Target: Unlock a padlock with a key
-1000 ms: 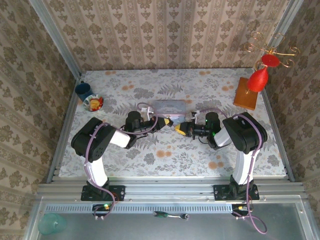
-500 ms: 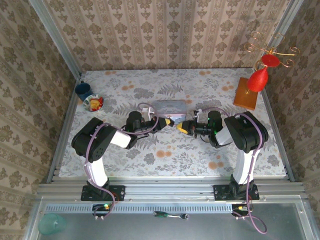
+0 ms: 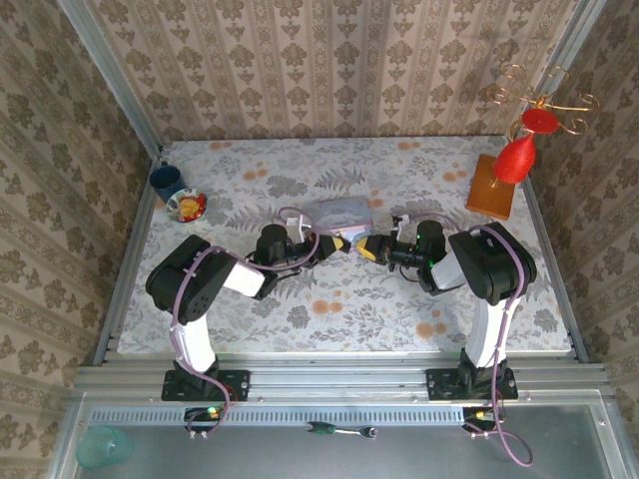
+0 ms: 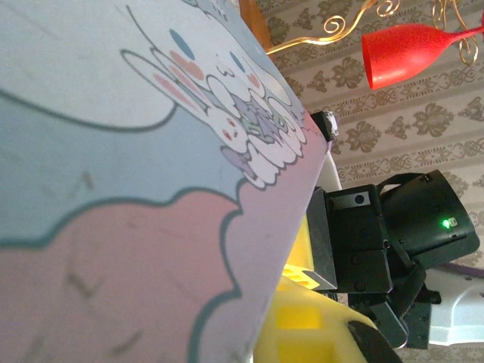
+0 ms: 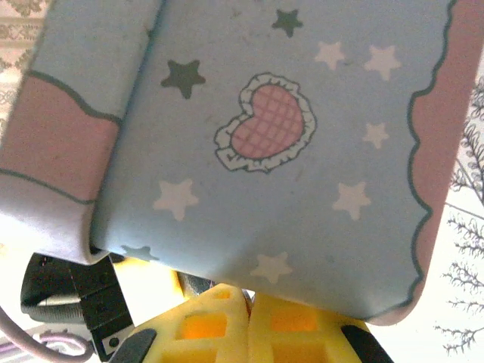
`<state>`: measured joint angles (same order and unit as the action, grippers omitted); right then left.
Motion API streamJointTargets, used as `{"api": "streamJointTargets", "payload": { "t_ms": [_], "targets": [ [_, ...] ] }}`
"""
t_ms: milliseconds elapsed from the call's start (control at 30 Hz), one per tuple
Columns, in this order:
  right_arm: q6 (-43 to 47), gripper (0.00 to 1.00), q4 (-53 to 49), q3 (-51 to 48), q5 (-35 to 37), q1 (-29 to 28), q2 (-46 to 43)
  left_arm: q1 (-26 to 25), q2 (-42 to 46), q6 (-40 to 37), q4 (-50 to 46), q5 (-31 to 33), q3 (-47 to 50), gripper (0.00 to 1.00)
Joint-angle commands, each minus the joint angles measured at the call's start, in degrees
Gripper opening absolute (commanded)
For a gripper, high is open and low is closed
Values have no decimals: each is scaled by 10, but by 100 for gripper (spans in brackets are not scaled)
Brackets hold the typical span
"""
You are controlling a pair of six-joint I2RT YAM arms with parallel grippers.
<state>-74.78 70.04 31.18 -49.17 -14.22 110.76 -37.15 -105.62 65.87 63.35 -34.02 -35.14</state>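
Two closed pairs: left fingers (image 3: 335, 242), right fingers (image 3: 367, 248), tips nearly meeting beside cartoon tin (image 3: 337, 212); grasp unclear.

Padlock (image 3: 349, 242): tiny dark speck, mid-table, between the tips of left gripper (image 3: 337, 242) and right gripper (image 3: 364, 246), just in front of tin (image 3: 337, 213). Body colour, shackle, locked or open: too small to tell.

tin box (image 3: 337, 212): pastel blue and pink, cartoon picture, mid table
blue cup (image 3: 166, 181): far left corner, upright
small dish (image 3: 187, 206): just beside blue cup
wooden block (image 3: 491, 187): far right edge
red glasses (image 3: 516, 160): on gold wire stand (image 3: 547, 92) over wooden block
green cup (image 3: 100, 446): near-left, off the table
hand tool (image 3: 339, 430): on near metal shelf
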Motion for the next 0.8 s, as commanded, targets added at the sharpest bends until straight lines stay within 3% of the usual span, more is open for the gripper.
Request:
{"api": "streamJointTargets", "payload": {
  "t_ms": [0,233,500,767],
  "targets": [
    [0,0,43,15,76,-36,6,-88,7,20,100,-165,-32,0],
    [-2,0,46,-3,97,-40,0,-86,19,16,99,-117,-34,0],
    [-16,0,47,-26,143,-89,-36,-74,32,8,102,-43,-32,0],
    [-31,0,50,-22,147,-110,-55,-64,39,18,107,-45,-54,0]
  ]
}}
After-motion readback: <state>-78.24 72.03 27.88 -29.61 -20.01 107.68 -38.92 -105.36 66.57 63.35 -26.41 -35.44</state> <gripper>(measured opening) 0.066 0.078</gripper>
